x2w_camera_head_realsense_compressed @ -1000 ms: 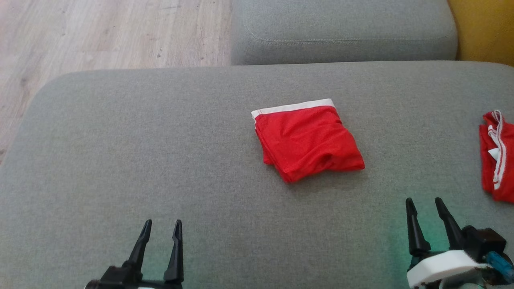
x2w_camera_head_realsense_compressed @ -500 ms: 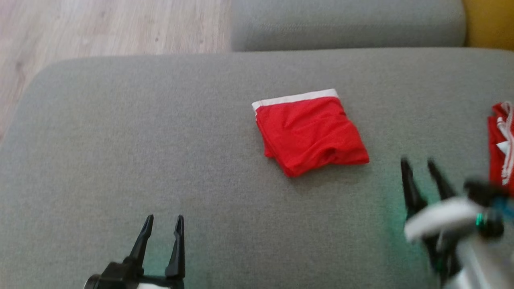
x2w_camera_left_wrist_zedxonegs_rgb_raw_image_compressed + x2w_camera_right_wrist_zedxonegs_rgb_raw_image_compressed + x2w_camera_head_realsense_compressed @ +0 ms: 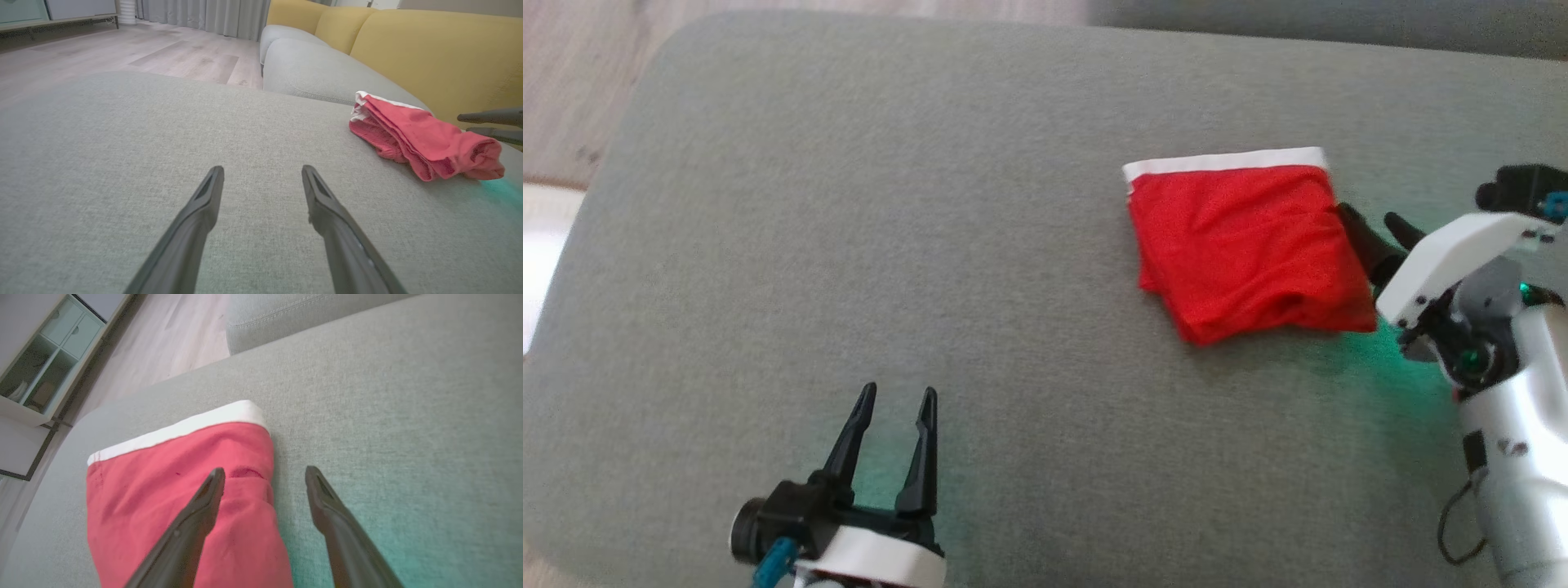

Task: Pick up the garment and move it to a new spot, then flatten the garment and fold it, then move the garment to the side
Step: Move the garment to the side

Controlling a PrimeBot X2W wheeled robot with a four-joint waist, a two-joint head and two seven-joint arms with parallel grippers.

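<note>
Brought the right gripper [image 3: 1372,222] up from the lower right to the right edge of the garment [image 3: 1241,245] within the last second. Also swung the head view, so put the shift of the whole picture down to the camera. Kept the left gripper [image 3: 898,394] low at the near left, posed as before.

Left to right: noted pale wood-grain floor [image 3: 572,82] at far left. Found the left gripper over bare cushion [image 3: 849,204], jaws spread wide, holding nothing, well apart from the garment. Logged the cushion as grey woven upholstery, matte, with rounded corners, soft-looking. Found the garment right of centre on it: thin red knit or mesh with a white band [image 3: 1225,161] along the far edge, folded into a rough square of several layers, near edge puffy and rolled. Found the right gripper at its right edge, jaws spread, gripping nothing. In the right wrist view saw one finger over red cloth and the other over bare cushion. Could not tell whether touching.

Judged folding done and the move to the side in hand. Judged the next move as a drop onto that edge and a pinch through all layers, else likely to unfold on the lift.
</note>
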